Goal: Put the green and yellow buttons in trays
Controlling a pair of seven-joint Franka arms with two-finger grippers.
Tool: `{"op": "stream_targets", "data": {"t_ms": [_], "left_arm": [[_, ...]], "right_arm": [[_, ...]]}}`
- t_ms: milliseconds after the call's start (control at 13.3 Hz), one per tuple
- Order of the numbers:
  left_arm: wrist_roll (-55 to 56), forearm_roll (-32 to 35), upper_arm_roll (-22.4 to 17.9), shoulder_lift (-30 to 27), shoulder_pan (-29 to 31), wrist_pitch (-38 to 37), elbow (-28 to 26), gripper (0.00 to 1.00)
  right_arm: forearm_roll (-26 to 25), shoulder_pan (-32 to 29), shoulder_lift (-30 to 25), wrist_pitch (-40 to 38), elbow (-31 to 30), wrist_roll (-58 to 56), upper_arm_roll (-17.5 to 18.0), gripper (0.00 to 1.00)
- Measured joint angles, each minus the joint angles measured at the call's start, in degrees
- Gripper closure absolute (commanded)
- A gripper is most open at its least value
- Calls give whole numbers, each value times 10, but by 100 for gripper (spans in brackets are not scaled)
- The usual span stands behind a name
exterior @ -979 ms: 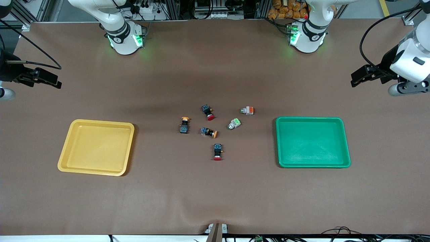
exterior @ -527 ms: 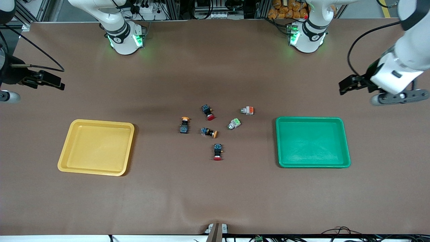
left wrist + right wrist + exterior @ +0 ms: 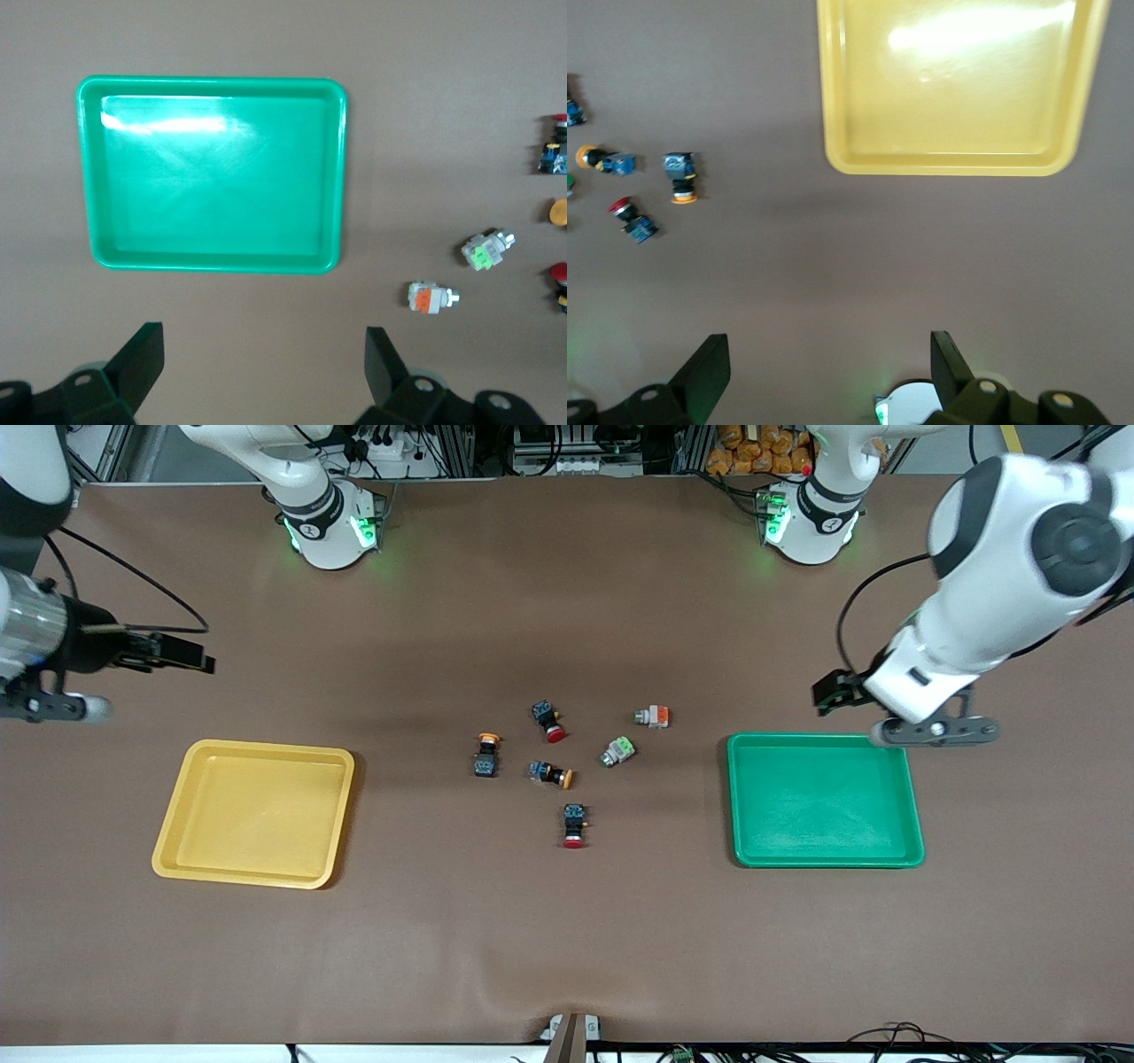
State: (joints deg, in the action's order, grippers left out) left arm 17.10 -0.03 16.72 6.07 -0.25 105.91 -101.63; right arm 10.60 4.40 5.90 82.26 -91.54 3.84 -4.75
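Observation:
Two yellow-capped buttons [image 3: 485,755] [image 3: 551,773] and two pale grey buttons, one showing green [image 3: 617,751] and one with an orange patch [image 3: 653,716], lie loose at mid-table between the trays. The yellow tray [image 3: 255,813] lies toward the right arm's end and the green tray [image 3: 824,799] toward the left arm's end; both hold nothing. My left gripper [image 3: 828,691] is open and empty, in the air over the table beside the green tray's rim [image 3: 341,177]. My right gripper [image 3: 190,660] is open and empty, over bare table beside the yellow tray [image 3: 957,80].
Two red-capped black-blue switches [image 3: 549,721] [image 3: 574,825] lie among the buttons. The arms' bases [image 3: 332,522] [image 3: 811,518] stand along the table's edge farthest from the front camera. The right wrist view shows the right arm's base [image 3: 917,403] between its fingers.
Both arms swung in from the table's ends. The left gripper came down toward the green tray's corner. The right gripper moved a little toward the middle. The buttons and trays have not moved.

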Motion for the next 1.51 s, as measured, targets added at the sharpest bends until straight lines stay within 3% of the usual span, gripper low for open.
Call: {"op": "stream_targets", "data": {"t_ms": [226, 678, 979, 1205, 1506], "left_arm": [[73, 0, 25, 21, -20, 25, -8, 0], [173, 0, 30, 69, -83, 50, -16, 0], [217, 0, 31, 96, -110, 133, -56, 0], [227, 0, 31, 104, -132, 201, -112, 0], [267, 21, 31, 139, -168, 240, -125, 0]], "right_arm": [[25, 20, 35, 15, -1, 4, 0, 0], [41, 84, 107, 71, -6, 35, 0, 0], [110, 99, 162, 102, -8, 37, 0, 0], [157, 129, 207, 170, -25, 54, 0, 0], [165, 217, 226, 264, -54, 131, 1, 0]]}}
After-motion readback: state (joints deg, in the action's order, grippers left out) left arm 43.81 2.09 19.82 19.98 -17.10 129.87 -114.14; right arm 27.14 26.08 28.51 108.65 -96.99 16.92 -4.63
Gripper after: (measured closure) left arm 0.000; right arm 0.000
